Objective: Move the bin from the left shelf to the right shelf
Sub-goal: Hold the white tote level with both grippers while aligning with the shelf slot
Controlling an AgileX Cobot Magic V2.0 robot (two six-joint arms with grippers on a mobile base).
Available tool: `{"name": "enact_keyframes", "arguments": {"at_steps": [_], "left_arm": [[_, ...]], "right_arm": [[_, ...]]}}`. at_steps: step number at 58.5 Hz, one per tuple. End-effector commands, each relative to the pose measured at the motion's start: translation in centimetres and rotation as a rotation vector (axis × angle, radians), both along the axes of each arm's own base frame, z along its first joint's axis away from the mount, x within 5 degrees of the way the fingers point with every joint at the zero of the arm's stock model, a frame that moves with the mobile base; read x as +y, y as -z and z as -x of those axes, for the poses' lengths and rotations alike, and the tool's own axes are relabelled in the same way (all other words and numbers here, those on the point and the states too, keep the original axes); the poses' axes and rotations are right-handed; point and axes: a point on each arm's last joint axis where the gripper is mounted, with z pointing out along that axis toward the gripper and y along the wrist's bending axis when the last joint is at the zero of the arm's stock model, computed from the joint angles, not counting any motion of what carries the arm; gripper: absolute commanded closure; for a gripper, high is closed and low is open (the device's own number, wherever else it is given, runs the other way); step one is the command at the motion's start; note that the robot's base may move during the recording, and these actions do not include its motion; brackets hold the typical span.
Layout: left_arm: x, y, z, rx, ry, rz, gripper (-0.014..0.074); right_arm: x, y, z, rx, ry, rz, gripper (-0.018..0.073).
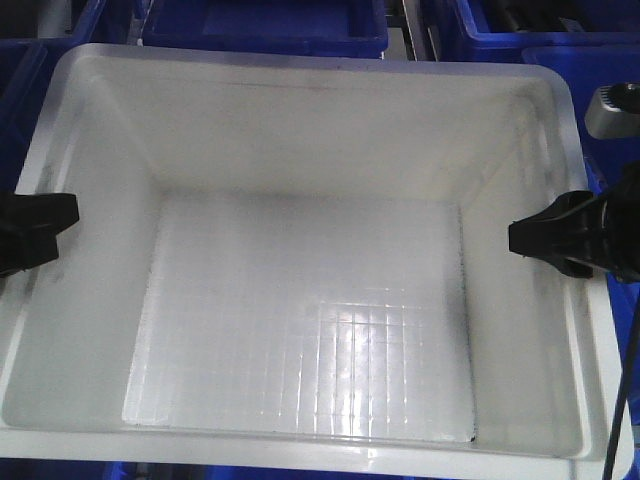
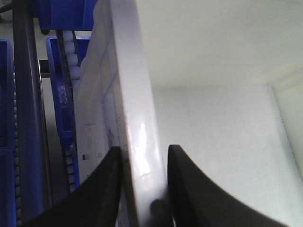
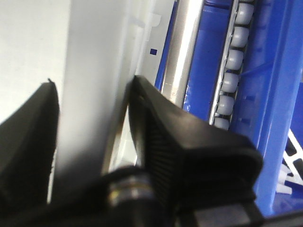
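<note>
The bin, a large white tote with a thick rim and smooth floor, fills the front view and holds nothing. My left gripper straddles its left rim, one black finger inside the wall. My right gripper does the same on the right rim. In the left wrist view the left gripper is shut on the bin's rim, both fingers pressed against it. In the right wrist view the right gripper clamps the bin's rim between its two black fingers.
Dark blue totes sit behind and beside the bin. A roller track and a metal rail run just outside the right wall. Rollers and a dark upright post stand left of the bin.
</note>
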Motion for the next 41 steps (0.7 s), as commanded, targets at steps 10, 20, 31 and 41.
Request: {"name": "enact_keyframes", "arguments": {"at_steps": [10,20,31,41], "left_arm": [[-0.14,-2.67,-0.04,-0.142,-0.022,0.087,0.0603],[-0.14,-2.67,-0.04,-0.142,-0.022,0.087,0.0603],[-0.14,-2.67,-0.04,-0.142,-0.022,0.087,0.0603],[-0.14,-2.67,-0.04,-0.142,-0.022,0.087,0.0603]], "right_arm": [[0.43,-2.76,0.03,-0.158,0.003,-0.106,0.0564],[0.43,-2.77,0.02,-0.159,0.004,-0.106,0.0564],[0.43,-2.77,0.02,-0.159,0.004,-0.106,0.0564],[0.43,-2.77,0.02,-0.159,0.004,-0.106,0.0564]]}}
